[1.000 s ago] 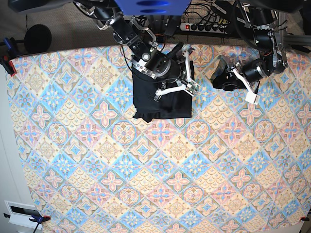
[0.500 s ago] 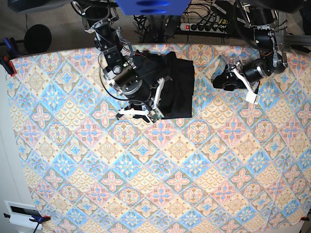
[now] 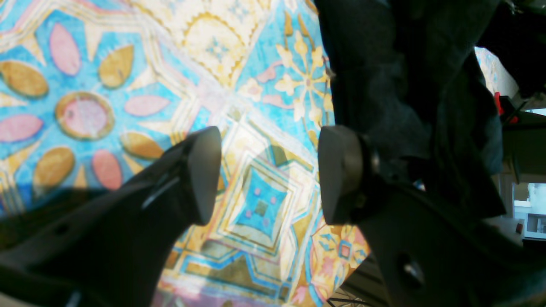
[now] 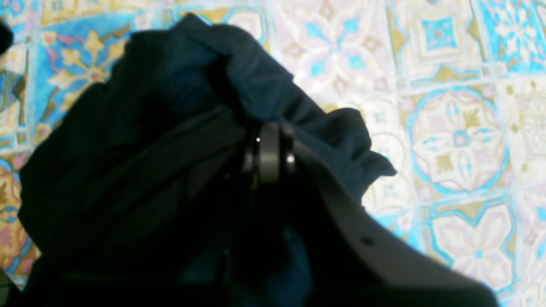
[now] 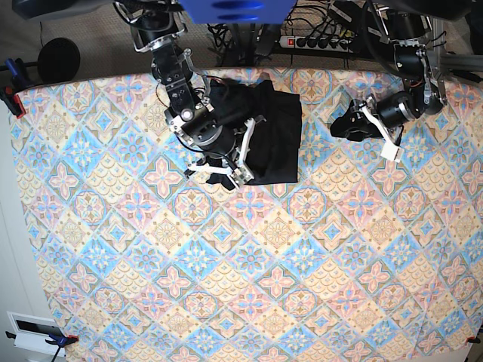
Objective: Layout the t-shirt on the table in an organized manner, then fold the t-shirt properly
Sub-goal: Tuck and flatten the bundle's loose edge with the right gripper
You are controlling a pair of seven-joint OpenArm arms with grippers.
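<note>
My right pincer (image 4: 268, 149) pinched the soft black t-shirt (image 5: 264, 136) shut, left pincer (image 3: 268, 175) gaped empty over the pastel-tiled counter (image 5: 302, 286); I judged dragging low kept folds flat.

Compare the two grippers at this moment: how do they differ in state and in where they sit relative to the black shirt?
The right gripper is shut on the plain black fabric t-shirt, cloth bunched around its fingers; the left gripper is open and holds nothing. The right one sits at the shirt's edge; the left one sits apart from it, over bare pastel diamond-patterned tablecloth. Both are dark and low over the table.
</note>
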